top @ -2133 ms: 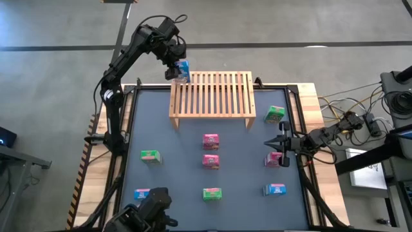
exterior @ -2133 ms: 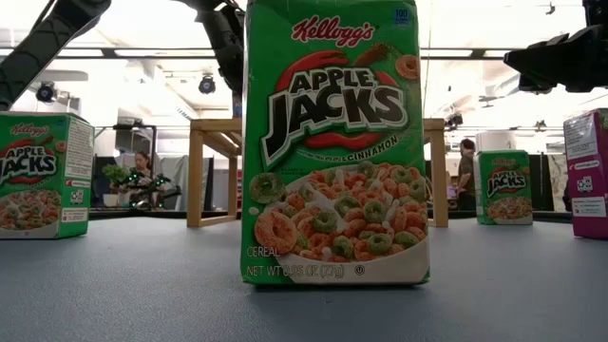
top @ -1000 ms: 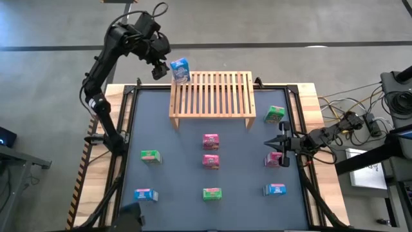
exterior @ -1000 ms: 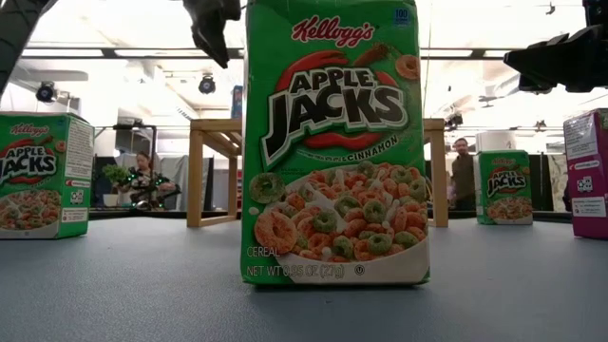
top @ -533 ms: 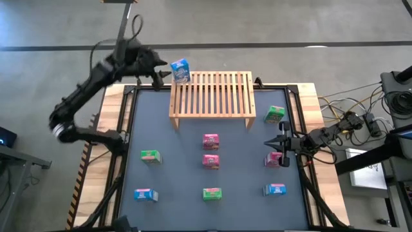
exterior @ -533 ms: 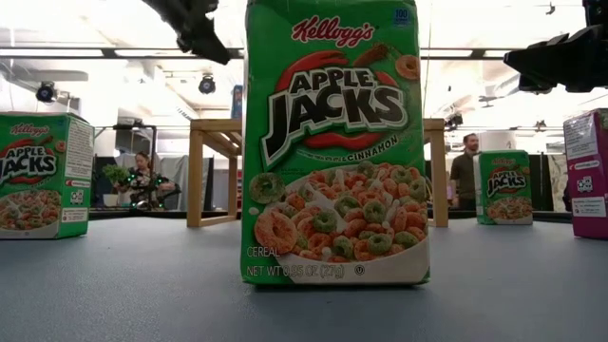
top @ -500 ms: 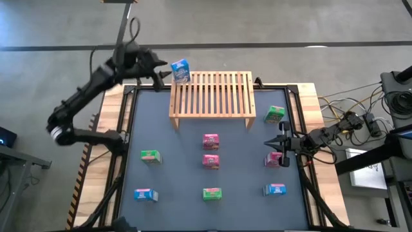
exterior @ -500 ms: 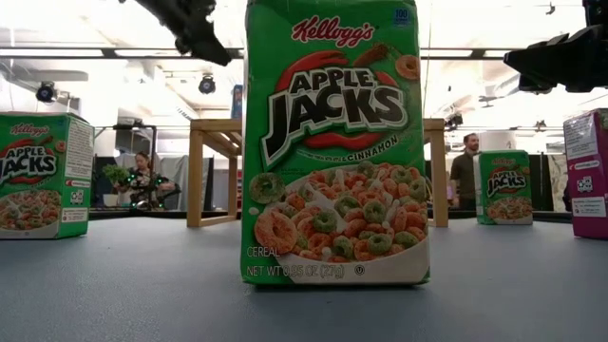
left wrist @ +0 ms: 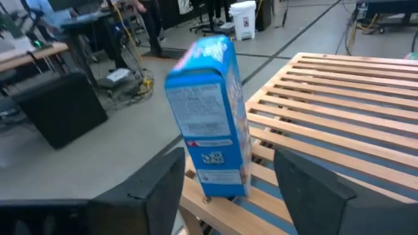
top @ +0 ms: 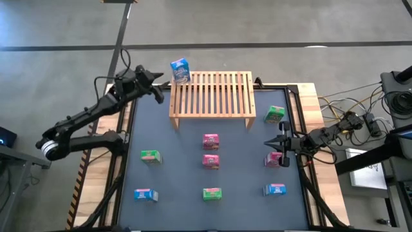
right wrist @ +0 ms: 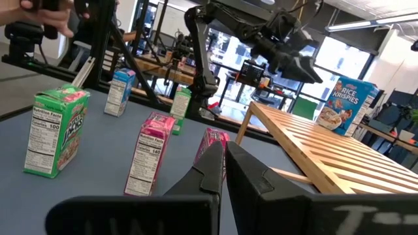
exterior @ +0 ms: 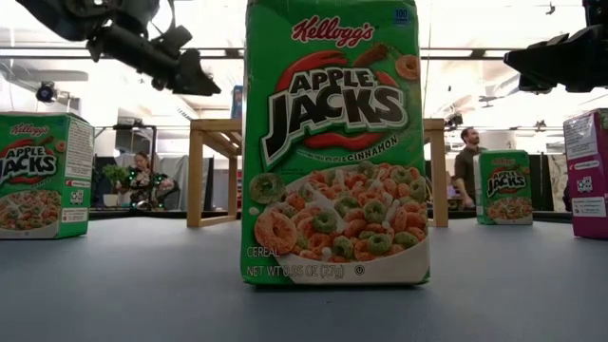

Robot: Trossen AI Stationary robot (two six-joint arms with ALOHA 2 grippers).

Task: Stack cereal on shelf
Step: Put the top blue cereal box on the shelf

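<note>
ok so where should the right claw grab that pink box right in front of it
Probably across its two broad printed faces, near the top. The pink box stands upright on the table, tall and thin, so its narrow depth fits between the fingers. Come in level from the table's right edge, where the right claw already sits shut, so it must open first. Another pink box stands farther in, so don't overshoot.

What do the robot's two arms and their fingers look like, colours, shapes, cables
Both arms are dark, slim and jointed. The left gripper has two broad, flat black fingers. Black cable loops along the left arm. The right gripper has black fingers tapering to a point, with cables trailing behind its arm.
</note>
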